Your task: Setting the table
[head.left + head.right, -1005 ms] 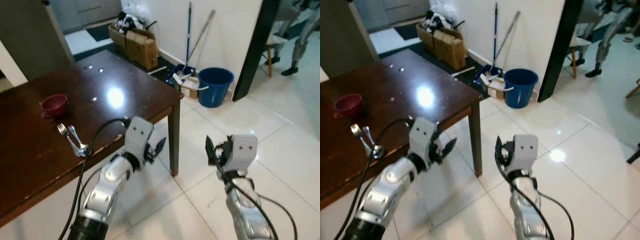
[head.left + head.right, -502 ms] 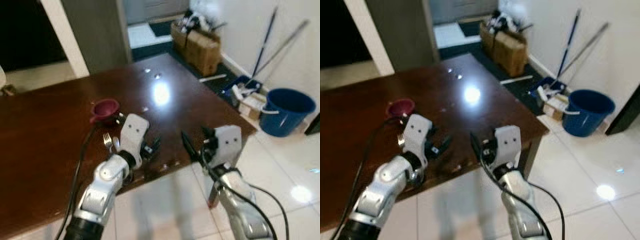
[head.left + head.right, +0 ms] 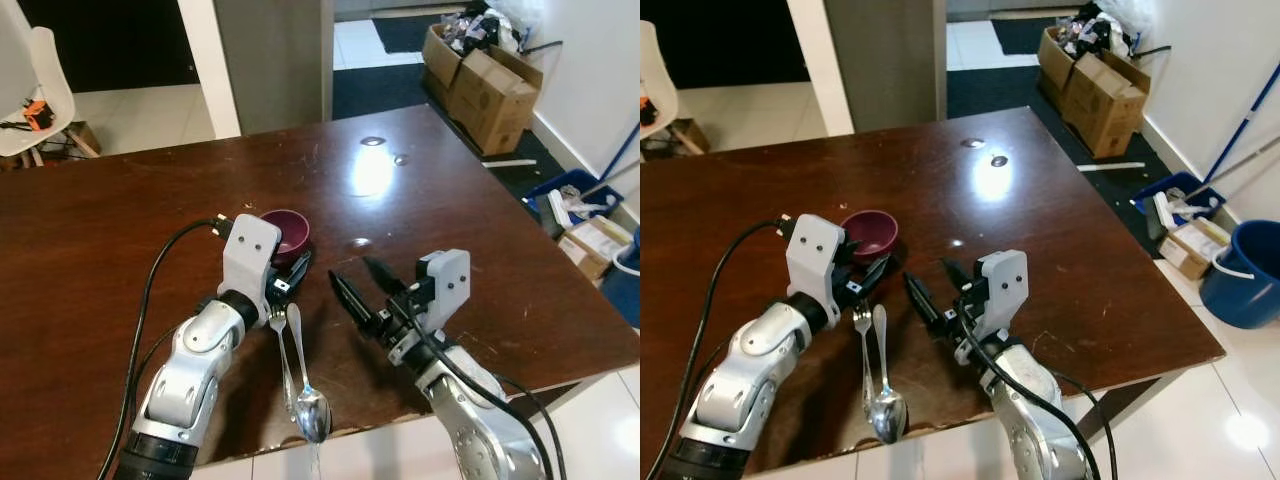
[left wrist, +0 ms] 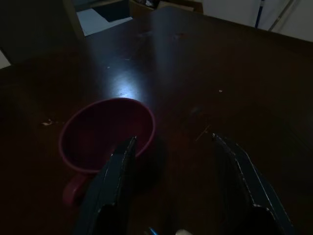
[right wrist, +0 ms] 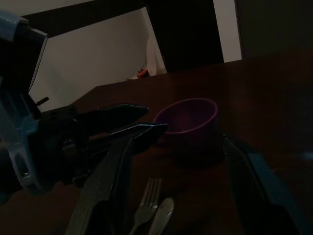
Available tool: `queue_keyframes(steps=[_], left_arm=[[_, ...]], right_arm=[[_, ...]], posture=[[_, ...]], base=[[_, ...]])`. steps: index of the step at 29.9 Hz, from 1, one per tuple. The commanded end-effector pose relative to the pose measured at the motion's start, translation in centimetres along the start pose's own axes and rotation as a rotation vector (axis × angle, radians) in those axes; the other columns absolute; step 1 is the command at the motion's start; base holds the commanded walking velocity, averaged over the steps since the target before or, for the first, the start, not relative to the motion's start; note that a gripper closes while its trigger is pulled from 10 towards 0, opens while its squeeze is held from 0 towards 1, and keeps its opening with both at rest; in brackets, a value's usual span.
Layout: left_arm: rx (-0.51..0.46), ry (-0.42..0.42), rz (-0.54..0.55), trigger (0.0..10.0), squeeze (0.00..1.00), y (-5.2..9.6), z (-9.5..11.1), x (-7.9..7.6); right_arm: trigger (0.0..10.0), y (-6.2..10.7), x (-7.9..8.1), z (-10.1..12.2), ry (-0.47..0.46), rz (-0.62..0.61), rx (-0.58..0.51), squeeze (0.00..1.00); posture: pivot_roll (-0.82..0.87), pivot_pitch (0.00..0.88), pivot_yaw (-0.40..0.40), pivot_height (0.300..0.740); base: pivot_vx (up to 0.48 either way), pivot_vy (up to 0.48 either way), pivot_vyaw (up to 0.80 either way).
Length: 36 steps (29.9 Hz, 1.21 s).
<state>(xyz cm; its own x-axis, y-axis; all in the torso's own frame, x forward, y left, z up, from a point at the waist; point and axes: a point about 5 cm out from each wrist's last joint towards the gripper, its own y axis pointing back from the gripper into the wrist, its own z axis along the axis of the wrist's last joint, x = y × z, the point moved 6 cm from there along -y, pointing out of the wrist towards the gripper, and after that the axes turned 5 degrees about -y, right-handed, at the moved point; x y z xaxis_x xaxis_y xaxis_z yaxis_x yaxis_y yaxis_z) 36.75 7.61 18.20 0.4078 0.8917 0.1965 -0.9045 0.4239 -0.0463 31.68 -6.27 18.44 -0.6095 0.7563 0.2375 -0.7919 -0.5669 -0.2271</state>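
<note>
Cutlery, a fork and a spoon, lies side by side near the table edge, just behind them a maroon cup. My left gripper hovers spread beside the cup, right gripper also open nearby. I judge I'm lining up a pick; next I must lower and close. Dark glossy wood, cardboard boxes beyond.

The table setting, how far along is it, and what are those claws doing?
A maroon cup, a fork and a spoon already lie on the brown table, the cutlery side by side near its front edge. Both claws are open and empty: the left claw hovers by the cup, the right claw just beside it. No plate yet, so more likely remains.
</note>
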Motion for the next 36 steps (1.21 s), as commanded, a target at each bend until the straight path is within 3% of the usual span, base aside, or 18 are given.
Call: queue_keyframes(steps=[1,8,9,10,11,15,17,18,21,24,26,32,35,36], left_arm=[[0.02,0.004,0.018,10.0,0.0,0.3,-0.3,0.4],[0.142,-0.053,0.066,10.0,0.0,0.6,-0.8,2.0],[0.167,-0.062,0.082,10.0,0.0,0.7,-1.1,2.5],[0.238,-0.058,0.153,10.0,0.0,1.1,-1.9,4.2],[0.271,-0.056,0.183,10.0,0.0,1.3,-2.5,5.0],[0.342,-0.068,0.22,10.0,0.0,2.2,-4.0,6.0],[0.371,-0.087,0.225,10.0,0.0,3.0,-4.8,6.4],[0.423,-0.094,0.27,10.0,0.0,4.2,-6.1,7.4],[0.456,-0.095,0.311,10.0,0.0,5.1,-6.9,8.2],[0.425,-0.035,0.366,10.0,0.0,6.7,-7.1,9.4],[0.387,-0.019,0.298,10.0,0.0,7.2,-6.5,8.8],[0.401,-0.038,0.221,10.0,0.0,7.9,-6.5,8.4],[0.408,-0.048,0.117,10.0,0.0,7.6,-6.6,6.8],[0.406,-0.048,0.059,10.0,0.0,7.3,-6.5,5.6]], right_arm=[[10.0,0.2,0.7,-0.3,-0.026,0.026,0.009,0.0],[10.0,0.4,0.7,-0.3,0.004,0.044,0.04,0.0],[10.0,0.4,0.6,-0.3,0.035,0.044,0.052,0.0],[10.0,0.2,0.2,-0.3,0.092,0.036,0.071,0.0],[10.0,0.0,0.0,-0.2,0.117,0.029,0.078,0.0],[10.0,-0.2,-0.1,-0.3,0.15,0.034,0.096,0.0],[10.0,-0.3,-0.5,-0.9,0.218,0.033,0.146,0.0],[10.0,-0.4,-1.0,-1.5,0.274,0.025,0.195,0.0],[10.0,-0.6,-1.3,-1.3,0.27,0.018,0.196,0.0],[10.0,-1.0,-3.1,-0.1,0.211,-0.038,0.155,0.0],[10.0,-1.0,-4.3,0.1,0.208,-0.076,0.149,0.0],[10.0,-1.3,-6.6,1.4,0.21,-0.164,0.106,0.0],[10.0,-1.1,-8.1,2.1,0.243,-0.215,0.102,0.0],[10.0,-1.0,-8.5,2.3,0.251,-0.232,0.099,0.0]], posture=[[-0.06,0.03,0.15,0.74],[-0.06,0.027,0.155,0.74],[-0.06,0.026,0.155,0.74],[-0.06,0.025,0.154,0.74],[-0.06,0.025,0.154,0.74],[-0.06,0.025,0.149,0.74],[-0.06,0.03,0.143,0.74],[-0.06,0.039,0.137,0.74],[-0.06,0.047,0.121,0.74],[-0.05,0.055,0.095,0.74],[-0.04,0.059,0.083,0.74],[-0.03,0.061,0.081,0.74],[-0.03,0.059,0.089,0.74],[-0.03,0.057,0.095,0.74]], base=[[0.0,0.0,0.0],[0.0,0.0,0.0],[0.0,0.0,0.0],[0.0,0.0,0.0],[0.0,0.0,0.0],[0.0,0.0,0.0],[0.0,0.0,0.0],[0.0,0.0,0.0],[0.0,0.0,0.0],[0.0,0.0,0.0],[0.0,0.0,0.0],[0.0,0.0,0.0],[0.0,0.0,0.0],[0.0,0.0,0.0]])
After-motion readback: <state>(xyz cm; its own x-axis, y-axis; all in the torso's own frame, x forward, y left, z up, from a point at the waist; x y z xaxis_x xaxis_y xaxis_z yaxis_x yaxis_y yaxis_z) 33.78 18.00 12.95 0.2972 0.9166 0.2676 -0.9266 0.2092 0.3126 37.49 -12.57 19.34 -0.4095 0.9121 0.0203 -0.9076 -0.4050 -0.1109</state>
